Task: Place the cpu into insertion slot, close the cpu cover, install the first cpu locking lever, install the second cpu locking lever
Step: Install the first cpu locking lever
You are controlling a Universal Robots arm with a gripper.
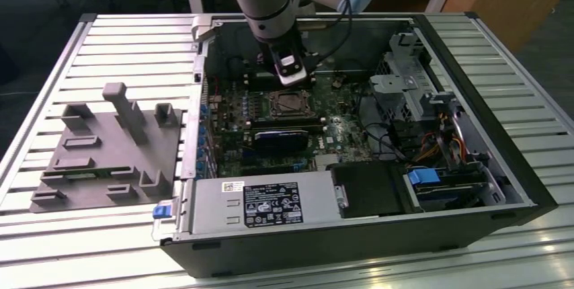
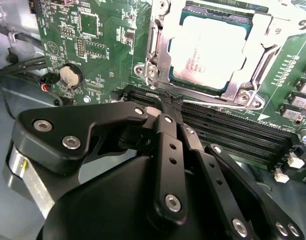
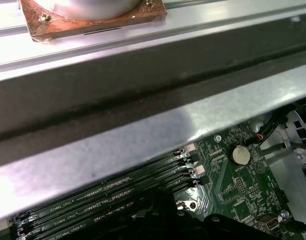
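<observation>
The cpu (image 2: 208, 50) sits in the insertion slot (image 1: 289, 103), far middle of the board, clamped under the lowered cpu cover (image 2: 263, 31). Our end effector (image 2: 169, 102) is pinched together on nothing, its tips beside the locking lever (image 2: 218, 104), we judge to press it

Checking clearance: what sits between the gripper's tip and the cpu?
In the second wrist view, the cpu cover puts its metal rim between the gripper and the cpu.

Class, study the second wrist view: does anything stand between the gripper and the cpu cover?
Nothing visible does. The gripper sits at the memory slots, next to the cpu cover, with open space between them.
</observation>
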